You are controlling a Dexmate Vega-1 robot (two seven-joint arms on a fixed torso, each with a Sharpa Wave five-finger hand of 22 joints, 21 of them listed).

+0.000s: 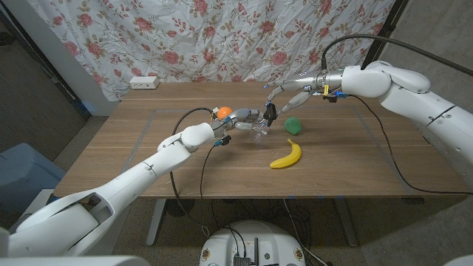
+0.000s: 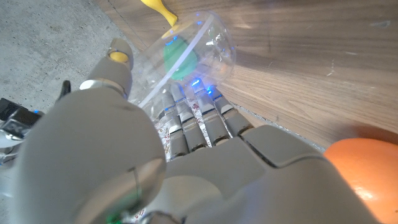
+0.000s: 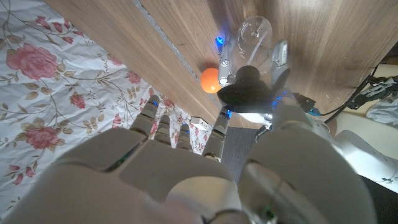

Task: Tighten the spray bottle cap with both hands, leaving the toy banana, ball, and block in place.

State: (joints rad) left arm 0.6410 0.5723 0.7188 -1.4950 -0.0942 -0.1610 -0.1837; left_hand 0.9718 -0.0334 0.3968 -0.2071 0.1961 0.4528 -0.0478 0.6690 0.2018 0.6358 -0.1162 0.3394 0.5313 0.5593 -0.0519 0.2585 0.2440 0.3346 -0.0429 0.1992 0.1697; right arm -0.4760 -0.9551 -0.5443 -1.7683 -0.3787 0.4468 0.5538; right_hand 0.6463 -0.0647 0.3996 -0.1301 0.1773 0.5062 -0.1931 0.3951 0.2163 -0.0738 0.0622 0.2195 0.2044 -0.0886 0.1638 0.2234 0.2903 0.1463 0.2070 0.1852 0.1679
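A clear spray bottle [image 1: 260, 131] with a black cap [image 1: 270, 112] is held up near the table's middle. My left hand [image 1: 241, 119] grips the bottle's body from the left; in the left wrist view its fingers [image 2: 196, 121] wrap the clear bottle [image 2: 186, 46]. My right hand [image 1: 290, 89] reaches down from the right and is closing around the cap; in the right wrist view the black cap [image 3: 249, 90] sits between the fingertips of my right hand [image 3: 186, 174], above the bottle [image 3: 255, 34].
An orange ball [image 1: 223, 111] lies just behind my left hand. The green block [image 1: 294, 125] sits right of the bottle, and the yellow toy banana [image 1: 287, 155] lies nearer the front edge. A white power strip [image 1: 144, 82] rests at the far left of the wooden table [image 1: 355, 162].
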